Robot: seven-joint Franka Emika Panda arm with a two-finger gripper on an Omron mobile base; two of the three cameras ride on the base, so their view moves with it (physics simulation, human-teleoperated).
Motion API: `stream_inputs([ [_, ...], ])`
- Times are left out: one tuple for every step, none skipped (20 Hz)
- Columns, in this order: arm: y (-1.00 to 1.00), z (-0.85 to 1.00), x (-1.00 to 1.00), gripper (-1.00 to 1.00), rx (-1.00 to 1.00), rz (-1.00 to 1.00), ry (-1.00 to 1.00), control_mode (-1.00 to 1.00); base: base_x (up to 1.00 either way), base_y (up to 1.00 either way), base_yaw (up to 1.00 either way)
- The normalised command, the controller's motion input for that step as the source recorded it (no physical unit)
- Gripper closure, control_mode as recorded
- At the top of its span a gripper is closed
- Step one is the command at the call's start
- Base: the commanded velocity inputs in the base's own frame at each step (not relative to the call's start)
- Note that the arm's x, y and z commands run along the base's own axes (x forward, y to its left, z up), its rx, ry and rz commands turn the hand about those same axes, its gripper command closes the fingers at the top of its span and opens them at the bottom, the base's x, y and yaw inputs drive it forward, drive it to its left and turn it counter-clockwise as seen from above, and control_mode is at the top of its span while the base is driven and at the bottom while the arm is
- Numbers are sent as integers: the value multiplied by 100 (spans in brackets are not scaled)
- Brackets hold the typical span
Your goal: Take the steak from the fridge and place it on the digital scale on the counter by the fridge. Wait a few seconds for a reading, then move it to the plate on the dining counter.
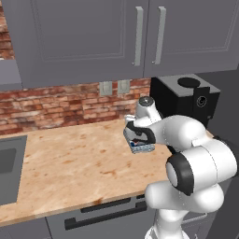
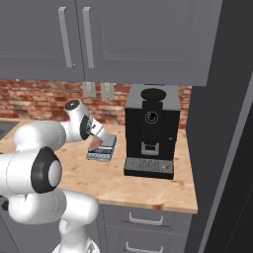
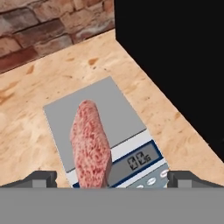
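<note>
Resting on one digital scale (image 3: 114, 144): one steak (image 3: 90, 143); gripper (image 3: 111, 179) spread wide.

I see wood-grain counter (image 2: 148, 190) running along brick backsplash. Sink (image 1: 7, 161) set into counter at far left in left base view. Scale (image 3: 105, 131) lies flat on counter, just left of black coffee machine (image 2: 150, 131), near back wall. Coffee machine stands on counter toward its right end, drip tray facing front. Steak (image 3: 89, 144) rests on scale's grey top, reaching over display strip at near edge in hand view. I see bare counter between sink and scale.
</note>
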Motion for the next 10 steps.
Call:
stream_inputs([
  [9,-12,0,-100,3,1,2,-100,0,0,0],
  [10,-11,0,-100,3,1,2,-100,0,0,0],
  [11,-13,0,-100,2,1,3,-100,0,0,0],
  [11,-13,0,-100,3,1,3,-100,0,0,0],
  [11,-11,0,-100,3,1,3,-100,0,0,0],
  [10,-11,0,-100,3,1,4,-100,0,0,0],
  [9,-11,0,-100,4,1,3,-100,0,0,0],
  [6,-10,0,-100,4,1,4,-100,0,0,0],
  [6,-11,0,-100,3,0,4,-100,0,0,0],
  [5,-11,0,-100,3,0,4,-100,0,0,0],
])
